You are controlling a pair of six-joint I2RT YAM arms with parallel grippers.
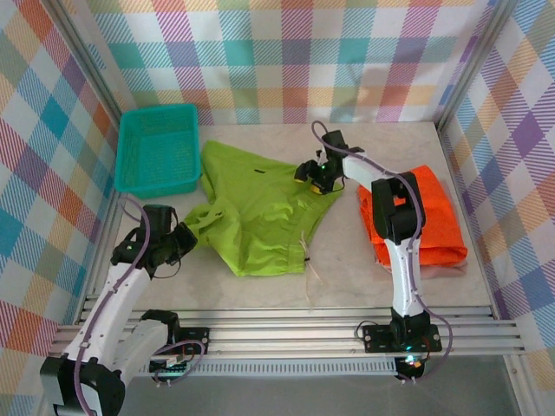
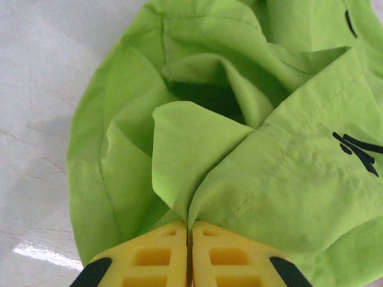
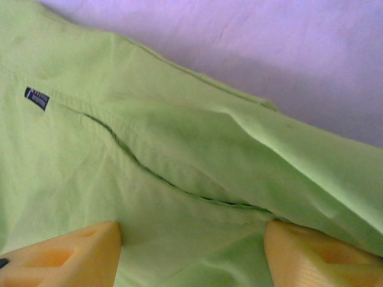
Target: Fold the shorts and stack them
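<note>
Currently the teal mesh basket (image 1: 158, 149) is sitting on the table (image 1: 347, 277) with its mesh floor showing from wall to wall. No cloth is lying inside it.

Just beside the basket's right wall, the lime green shorts (image 1: 260, 212) are lying spread and rumpled. Their far left corner is coming up close to the basket's rim, though whether it is touching the rim cannot be told.

Nearer the arm bases than the basket, and a little to its right, the left pincer (image 1: 186, 236) is clenching the left end of the lime green shorts. In the left wrist view its yellow fingers (image 2: 161, 260) are pressing together, and a bunched fold of the green cloth (image 2: 197, 149) is rising straight out of the seam between them. A black print (image 2: 358, 149) is showing on the fabric off to one side.

Further right of the basket, past the green cloth's middle, the right pincer (image 1: 319, 178) is hovering released over the far right part of the same shorts. In the right wrist view its two fingers (image 3: 66, 257) are standing wide apart, with flat green cloth (image 3: 179, 179) lying between and beyond them. A small black tag (image 3: 36, 98) is showing on that cloth.

Well to the right of the basket, the orange shorts (image 1: 434, 217) are lying folded into a neat block. A pale edge of the pink shorts (image 1: 438, 268) is peeking out from under the block's near side, so the orange pair is resting on top of the pink one.
</note>
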